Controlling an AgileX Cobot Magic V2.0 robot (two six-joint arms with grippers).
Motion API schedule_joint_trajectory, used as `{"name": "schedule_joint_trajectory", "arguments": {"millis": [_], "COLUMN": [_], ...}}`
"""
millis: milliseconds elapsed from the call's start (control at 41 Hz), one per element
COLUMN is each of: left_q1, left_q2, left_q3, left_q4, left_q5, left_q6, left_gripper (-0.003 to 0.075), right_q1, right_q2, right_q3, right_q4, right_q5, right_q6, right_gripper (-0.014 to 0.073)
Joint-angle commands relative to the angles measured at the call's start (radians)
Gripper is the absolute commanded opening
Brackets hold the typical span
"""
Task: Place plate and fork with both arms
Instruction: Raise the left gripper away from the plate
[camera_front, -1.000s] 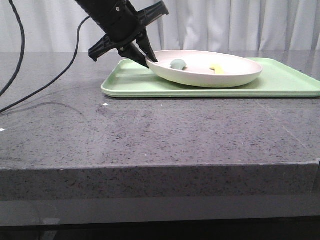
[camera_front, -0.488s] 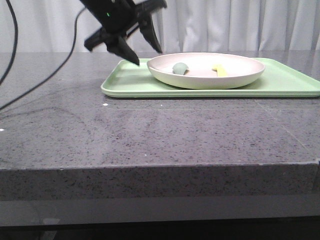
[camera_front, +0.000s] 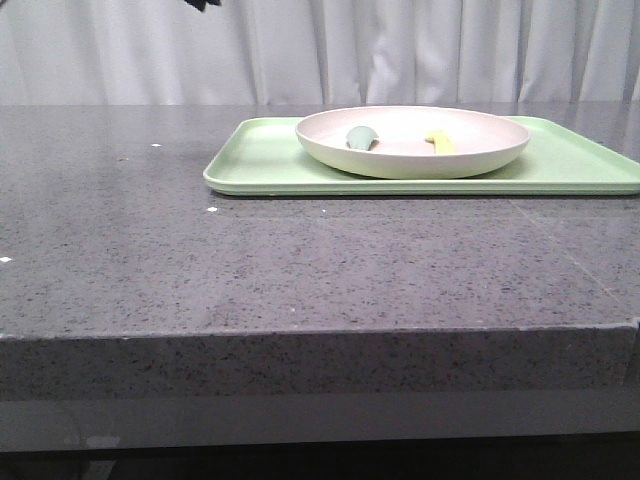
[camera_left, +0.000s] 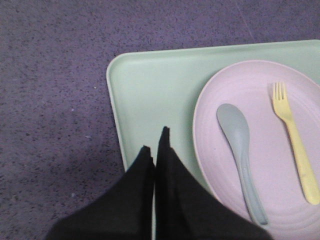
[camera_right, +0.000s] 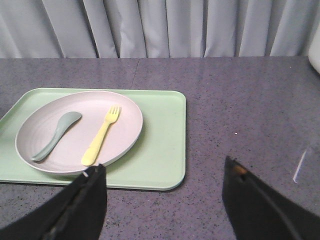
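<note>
Above the tray (camera_left: 150, 85), your left tool (camera_left: 156, 140) pinched together (empty), right tool (camera_right: 165, 200) spread wide, holding nothing, fork (camera_right: 101, 135) on plate (camera_right: 125, 117).

The front camera sits low, looking across the table (camera_front: 300, 250). The left wrist camera looks straight down, close. The right wrist camera looks from farther off. All see the plate (camera_front: 415, 160) (camera_left: 260, 200) (camera_right: 125, 130).

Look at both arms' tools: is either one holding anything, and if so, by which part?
Nothing is held. The left tool is shut and empty above the tray; the right tool is open and empty. The fork lies loose on the plate.
</note>
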Motion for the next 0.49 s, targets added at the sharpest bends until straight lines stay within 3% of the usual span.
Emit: {"name": "schedule_joint_trajectory", "arguments": {"millis": [0,171,463], "left_q1": [0.019,0.089,0.168], "left_q2": [-0.111,-0.246,-0.566], "left_q3": [0.002,0.161,0.586], "left_q4": [0.019,0.028,0.120], "left_q5": [-0.035,-0.080,-0.236], "left_q6": [0.003,0.003,0.003], "left_gripper": [-0.0018,-0.0018,-0.0018], "right_q1": [-0.005,-0.005,-0.005], "right_q2": [0.008,0.008,0.008], "right_q3": [-0.035,-0.035,-0.035], "right_q4": [0.001,0.001,0.001], "right_q5": [-0.072,-0.072,-0.071], "right_q6": [-0.008,-0.008,-0.008], "right_gripper": [0.0520,0.0520,0.0520]}}
